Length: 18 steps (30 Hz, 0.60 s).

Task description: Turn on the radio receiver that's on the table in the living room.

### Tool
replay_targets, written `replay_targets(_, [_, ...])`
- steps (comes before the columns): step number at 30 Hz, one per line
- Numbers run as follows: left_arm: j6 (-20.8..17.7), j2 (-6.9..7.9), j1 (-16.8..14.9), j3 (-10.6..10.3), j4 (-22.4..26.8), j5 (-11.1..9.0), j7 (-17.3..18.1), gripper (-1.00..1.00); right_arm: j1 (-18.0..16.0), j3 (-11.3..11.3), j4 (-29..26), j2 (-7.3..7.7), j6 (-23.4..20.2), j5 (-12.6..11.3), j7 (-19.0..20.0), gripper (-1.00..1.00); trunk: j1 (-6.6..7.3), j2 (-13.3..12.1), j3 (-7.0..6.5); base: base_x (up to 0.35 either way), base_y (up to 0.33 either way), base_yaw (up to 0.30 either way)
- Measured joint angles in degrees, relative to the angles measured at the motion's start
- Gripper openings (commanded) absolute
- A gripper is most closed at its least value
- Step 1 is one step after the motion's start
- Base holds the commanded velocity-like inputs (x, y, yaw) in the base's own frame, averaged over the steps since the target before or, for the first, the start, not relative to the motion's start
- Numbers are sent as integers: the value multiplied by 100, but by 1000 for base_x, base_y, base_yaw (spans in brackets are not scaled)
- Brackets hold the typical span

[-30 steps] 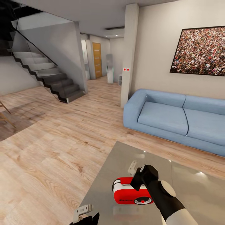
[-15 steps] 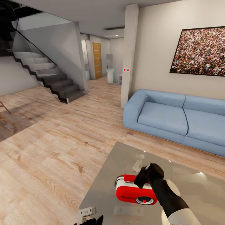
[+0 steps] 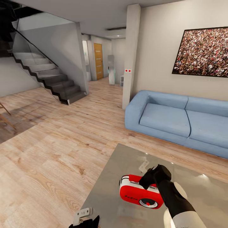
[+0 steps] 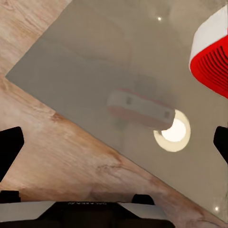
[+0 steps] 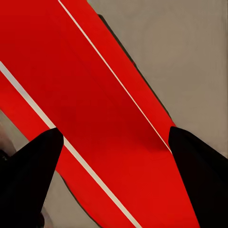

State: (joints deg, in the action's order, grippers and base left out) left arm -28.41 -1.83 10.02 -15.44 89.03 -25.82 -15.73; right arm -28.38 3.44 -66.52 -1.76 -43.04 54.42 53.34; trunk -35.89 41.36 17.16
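Nearest the robot, the left pincer (image 3: 83,216) sits low at the near edge of the glossy grey-beige rectangular tabletop (image 3: 126,158). In the left wrist view its dark fingertips (image 4: 10,147) stand at opposite edges of the frame, spread wide with nothing between them. Below them lie the tabletop corner (image 4: 95,57) and the light wood plank floor (image 4: 57,156).

Next out, the small red retro radio receiver with white side trim and a round dial on its face (image 3: 141,193) is held up by the right pincer above the tabletop, near its front part, right of centre. A red-and-white corner of it shows in the left wrist view (image 4: 211,52), with a faint reflection on the gloss.

The right pincer (image 3: 148,172) reaches over the top of the radio from the black forearm. In the right wrist view its two dark fingers (image 5: 33,166) are held apart on either side of the red body with thin white lines (image 5: 95,104). Contact with the radio: yes.

No containers in view.

Farther off: the long light-blue sofa (image 3: 177,120) against the beige wall, the large framed crowd picture (image 3: 202,52) above it, a white pillar (image 3: 130,57), a grey staircase (image 3: 53,79), and an orange-brown door (image 3: 98,60) at the far end.
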Motion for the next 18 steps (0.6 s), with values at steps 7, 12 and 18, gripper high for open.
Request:
replay_targets(7, [164, -2, 0, 141, 0, -2, 0, 100, -1, -211, -1, 0, 29, -74, -2, -100, 0, 0, 0, 0, 0, 0])
replay_targets(12, [562, 1, 0, 409, 0, 2, 0, 100, -1, -600, -2, 8, 9, -1341, -26, -100, 0, 0, 0, 0, 0, 0])
replay_targets(18, [580, -17, 0, 955, 0, -6, 5, 100, -1, -1282, 6, 9, 11, -1800, 295, -100, 0, 0, 0, 0, 0, 0])
